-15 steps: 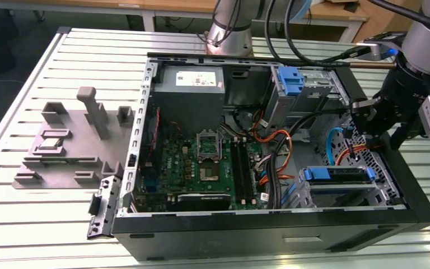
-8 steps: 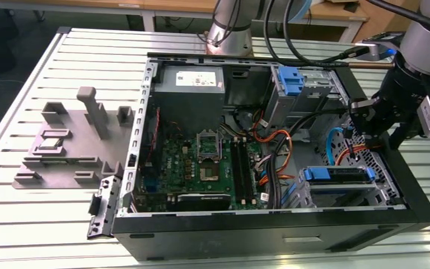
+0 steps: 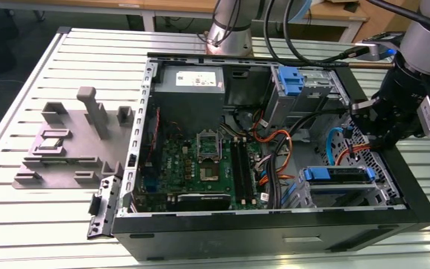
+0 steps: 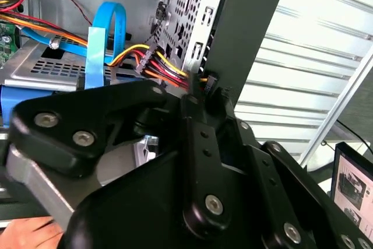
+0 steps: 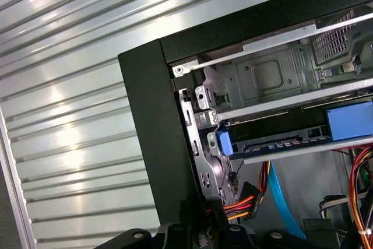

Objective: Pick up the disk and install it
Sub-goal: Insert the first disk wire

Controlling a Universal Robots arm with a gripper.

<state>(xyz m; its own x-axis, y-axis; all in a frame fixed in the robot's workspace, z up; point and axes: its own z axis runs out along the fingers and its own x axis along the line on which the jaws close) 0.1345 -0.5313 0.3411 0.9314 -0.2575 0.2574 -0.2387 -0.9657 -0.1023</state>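
Observation:
The disk (image 3: 337, 175) stands on edge in the metal drive cage (image 3: 349, 196) at the exterior view's lower right corner of the open computer case, framed by its blue carrier. In the first wrist view the disk (image 5: 280, 144) shows its dark connector edge between blue plastic ends, inside the cage. My gripper (image 3: 383, 126) hangs over the case's right wall, just above and behind the cage, apart from the disk. Its black linkage (image 4: 192, 161) crowds the second wrist view, with the blue cable (image 4: 99, 39) and the perforated cage top (image 4: 46, 68) behind it.
A second blue bracket (image 3: 293, 81) sits on the far drive bay, beside the grey power supply (image 3: 191, 81). Orange, red and yellow cables (image 3: 364, 148) run next to the cage. The motherboard (image 3: 208, 162) fills the case's middle. A grey fixture (image 3: 73, 140) stands on the slatted table (image 3: 36, 218).

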